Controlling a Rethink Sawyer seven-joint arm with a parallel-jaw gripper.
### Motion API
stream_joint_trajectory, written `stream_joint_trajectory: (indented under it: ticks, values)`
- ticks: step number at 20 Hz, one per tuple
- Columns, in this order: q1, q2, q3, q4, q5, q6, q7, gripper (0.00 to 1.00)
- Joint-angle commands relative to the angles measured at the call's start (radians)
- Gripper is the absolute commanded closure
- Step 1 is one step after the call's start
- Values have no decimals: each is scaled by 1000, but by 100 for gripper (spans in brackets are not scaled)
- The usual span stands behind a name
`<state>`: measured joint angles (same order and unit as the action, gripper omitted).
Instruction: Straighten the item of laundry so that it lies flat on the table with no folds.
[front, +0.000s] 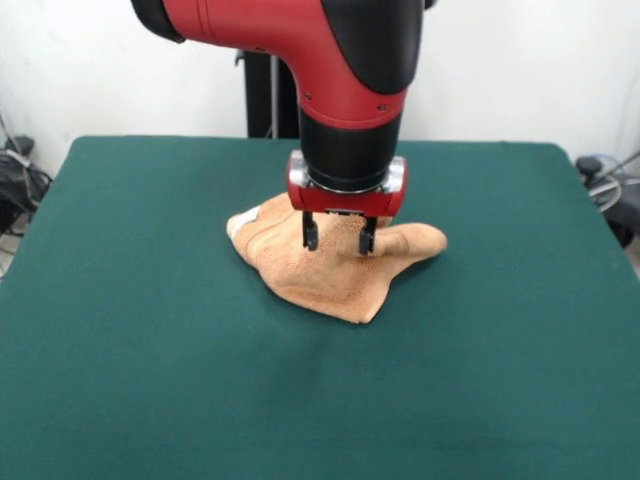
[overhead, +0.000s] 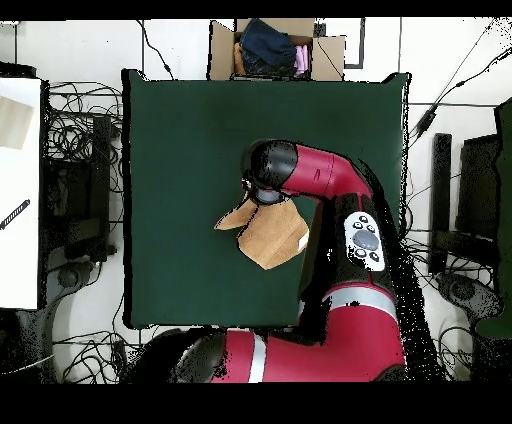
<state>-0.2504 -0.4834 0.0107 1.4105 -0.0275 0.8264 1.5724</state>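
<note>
Peach-orange towel (front: 330, 270) sits crumpled near the middle of the green table (front: 150, 330), a bit twd the robot's side, folds all over, corners sticking out both ways. Hand (front: 339, 237) hangs right above its rumpled middle, pointing straight down. Two fingers (front: 311, 233) spread apart, tips just at the cloth, nothing gripped btwn them. Overhead, the arm covers part of the towel.

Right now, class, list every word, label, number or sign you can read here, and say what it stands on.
No readable text anywhere.
Towel: a small white patch at its corner, too small to read.
Arm's button panel: markings too blurred to read.
Gripper, table: no lettering visible.
</note>
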Motion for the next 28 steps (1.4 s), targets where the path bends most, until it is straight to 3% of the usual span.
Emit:
stream_joint_trajectory:
  ticks: [1,28]
  values:
    - [0,-32,42,118,-68,-84,35,0]
    - [8,-27,64,164,-43,-124,63,0]
